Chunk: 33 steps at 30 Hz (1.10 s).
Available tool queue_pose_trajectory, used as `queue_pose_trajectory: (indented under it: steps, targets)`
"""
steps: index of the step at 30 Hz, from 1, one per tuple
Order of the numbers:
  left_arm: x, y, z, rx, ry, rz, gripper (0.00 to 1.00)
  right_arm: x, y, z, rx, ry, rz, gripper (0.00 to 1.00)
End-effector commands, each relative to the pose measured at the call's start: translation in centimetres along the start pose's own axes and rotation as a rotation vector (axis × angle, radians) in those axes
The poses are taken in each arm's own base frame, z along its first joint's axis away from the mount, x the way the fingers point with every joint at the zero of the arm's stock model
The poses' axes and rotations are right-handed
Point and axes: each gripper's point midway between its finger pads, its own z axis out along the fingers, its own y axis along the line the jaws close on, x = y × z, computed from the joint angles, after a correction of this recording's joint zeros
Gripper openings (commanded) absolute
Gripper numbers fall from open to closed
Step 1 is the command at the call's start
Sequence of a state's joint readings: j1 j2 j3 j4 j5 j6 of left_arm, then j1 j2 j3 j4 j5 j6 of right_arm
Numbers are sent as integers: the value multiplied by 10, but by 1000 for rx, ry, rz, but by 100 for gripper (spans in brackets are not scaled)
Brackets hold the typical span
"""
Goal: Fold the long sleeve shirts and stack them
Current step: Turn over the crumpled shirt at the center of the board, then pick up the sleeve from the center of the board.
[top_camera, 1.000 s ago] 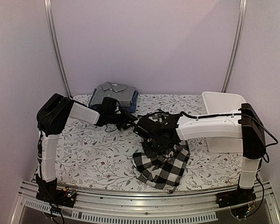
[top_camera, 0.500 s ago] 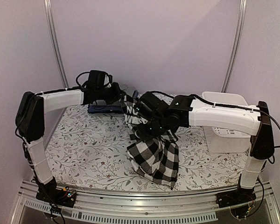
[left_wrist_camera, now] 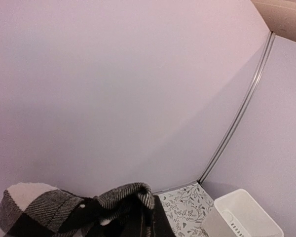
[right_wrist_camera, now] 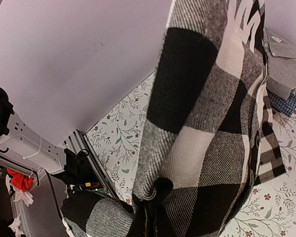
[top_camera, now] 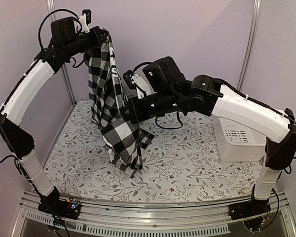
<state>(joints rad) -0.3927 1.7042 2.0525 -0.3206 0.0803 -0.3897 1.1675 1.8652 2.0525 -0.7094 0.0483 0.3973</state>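
The black-and-white checked shirt [top_camera: 113, 113] hangs in the air from my raised left gripper [top_camera: 101, 38], which is shut on its top edge. Its lower end trails onto the floral table [top_camera: 197, 163]. My right gripper [top_camera: 126, 111] is shut on the shirt's side edge about halfway down. In the left wrist view the bunched checked cloth [left_wrist_camera: 84, 207] covers the fingers. In the right wrist view the checked cloth [right_wrist_camera: 207, 123] fills the middle of the frame, pinched at the gripper [right_wrist_camera: 153, 205]. The folded grey shirt [right_wrist_camera: 286, 64] lies on the blue shirt [right_wrist_camera: 288, 101] at the table's back. Both are hidden in the top view.
A white plastic basket [top_camera: 237, 136] stands at the table's right side, under the right arm; it also shows in the left wrist view [left_wrist_camera: 244, 217]. Purple walls enclose the back and sides. A metal rail [top_camera: 153, 217] runs along the near edge.
Both arms have lifted the checked shirt off the table. The left gripper rose high to the upper left; the right gripper rose and moved left. The shirt now hangs long.
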Motion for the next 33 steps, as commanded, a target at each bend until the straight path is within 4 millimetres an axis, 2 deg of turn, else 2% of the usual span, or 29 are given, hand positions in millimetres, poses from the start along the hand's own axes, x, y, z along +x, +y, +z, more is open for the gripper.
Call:
queue_pose_trajectory:
  steps: [1, 4, 7, 9, 11, 12, 14, 16, 19, 21, 22, 23, 28, 30, 33]
  targets:
    - [82, -1, 46, 63, 230, 60, 0, 30, -54, 14, -3, 97, 164, 0]
    - [148, -21, 79, 132, 359, 63, 0, 68, -115, 16, 56, 139, 296, 0]
    - [224, -49, 103, 197, 509, 50, 0, 118, -169, 7, 171, 190, 404, 2]
    - [269, -62, 113, 220, 588, 36, 3, 145, -193, -1, 256, 212, 430, 6]
    - [297, -70, 118, 228, 632, 33, 12, 167, -207, -7, 320, 235, 441, 11]
    - [302, -73, 120, 231, 635, 33, 17, 173, -211, -9, 340, 240, 445, 16]
    - [300, -74, 121, 223, 629, 30, 38, 179, -219, -14, 388, 238, 447, 29]
    - [280, -73, 116, 197, 597, 52, 52, 177, -226, -20, 429, 216, 440, 44]
    - [251, -51, 99, 96, 568, 71, 68, 168, -231, -28, 471, 185, 416, 57]
    - [235, -20, 79, -24, 549, 52, 69, 160, -233, -30, 490, 169, 384, 62]
    - [236, -3, 66, -76, 556, 39, 69, 155, -233, -31, 498, 161, 370, 64]
    - [249, 20, 48, -132, 588, 25, 69, 151, -233, -31, 506, 157, 351, 66]
    - [267, 108, -33, -333, 618, -65, 69, 129, -231, -22, 506, 133, 274, 71]
    - [277, 136, -60, -391, 630, -98, 68, 125, -230, -18, 503, 132, 254, 71]
    - [289, 163, -89, -436, 634, -136, 69, 123, -231, -11, 500, 142, 227, 72]
